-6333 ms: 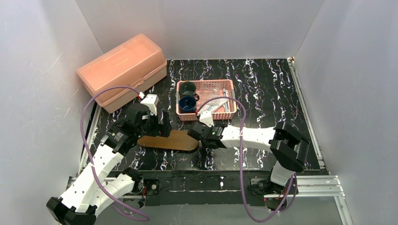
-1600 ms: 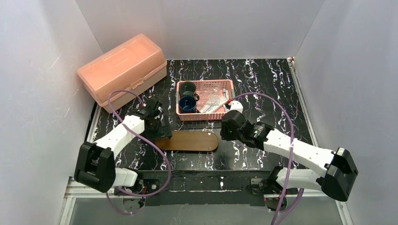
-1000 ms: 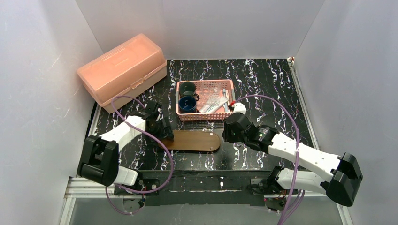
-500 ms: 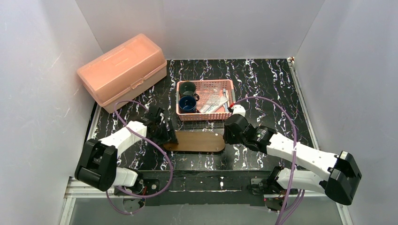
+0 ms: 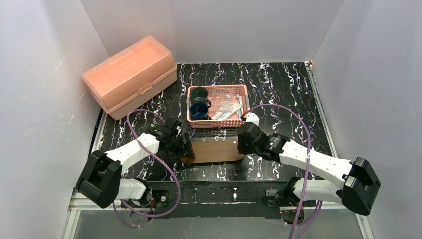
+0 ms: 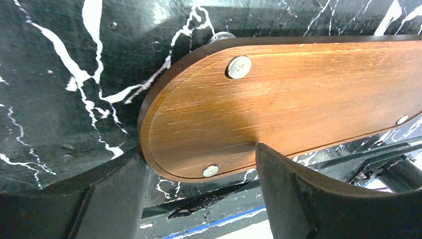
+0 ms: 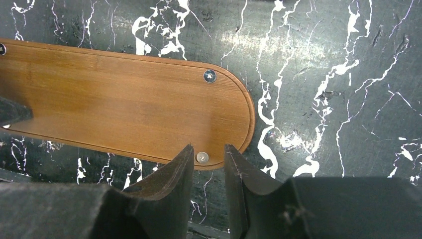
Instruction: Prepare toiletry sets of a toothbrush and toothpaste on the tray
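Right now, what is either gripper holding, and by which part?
Nothing is held. The left gripper, jaws wide, straddles the wooden tray's left rounded end; the right gripper, narrowly open, sits over the rim of its other end without clamping it.

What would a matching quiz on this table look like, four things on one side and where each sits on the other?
Things:
1. wooden tray
2. pink basket
3. blue mug
4. peach lidded box

Places:
A. far left corner of the table
B. inside the basket, at its left end
C. front middle, nothing on it
D. middle, just behind the tray

Pairs: 1-C, 2-D, 3-B, 4-A
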Motion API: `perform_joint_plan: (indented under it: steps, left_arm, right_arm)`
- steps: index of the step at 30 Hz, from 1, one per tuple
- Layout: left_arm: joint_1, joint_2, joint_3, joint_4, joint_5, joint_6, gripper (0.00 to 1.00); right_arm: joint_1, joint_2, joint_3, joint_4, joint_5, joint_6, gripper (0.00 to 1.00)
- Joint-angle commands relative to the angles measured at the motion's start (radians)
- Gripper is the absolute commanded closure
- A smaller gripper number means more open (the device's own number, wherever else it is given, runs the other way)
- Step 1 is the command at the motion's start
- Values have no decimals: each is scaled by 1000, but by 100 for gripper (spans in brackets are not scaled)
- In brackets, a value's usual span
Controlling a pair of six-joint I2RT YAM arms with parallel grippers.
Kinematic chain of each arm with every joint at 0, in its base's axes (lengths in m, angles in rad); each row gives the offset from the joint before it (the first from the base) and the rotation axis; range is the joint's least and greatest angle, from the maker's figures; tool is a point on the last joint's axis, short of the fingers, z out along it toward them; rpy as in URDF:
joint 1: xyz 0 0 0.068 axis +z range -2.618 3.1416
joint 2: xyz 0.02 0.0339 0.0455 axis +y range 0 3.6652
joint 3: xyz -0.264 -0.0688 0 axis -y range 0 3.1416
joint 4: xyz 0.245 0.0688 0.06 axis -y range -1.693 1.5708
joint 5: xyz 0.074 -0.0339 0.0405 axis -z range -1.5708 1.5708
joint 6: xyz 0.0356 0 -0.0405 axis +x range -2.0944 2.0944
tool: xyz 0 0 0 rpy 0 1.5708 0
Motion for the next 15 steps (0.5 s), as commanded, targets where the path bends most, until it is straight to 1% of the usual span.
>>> perform_joint_plan:
  steps: [1, 6, 11, 15]
  left_arm:
    - [-41, -23, -2, 10, -3, -34, 28]
    - [-86, -5, 23, 14, -28, -38, 28]
    - [-101, -4, 37, 11, -44, -25, 27]
    - [-103, -25, 49, -19, -62, -12, 20]
  right_arm:
    - [3, 7, 18, 0, 32, 2, 62]
    - [2, 6, 43, -29, 55, -3, 61]
    - [2, 5, 85, -61, 73, -15, 59]
    - [2, 20, 143, -78, 86, -32, 55]
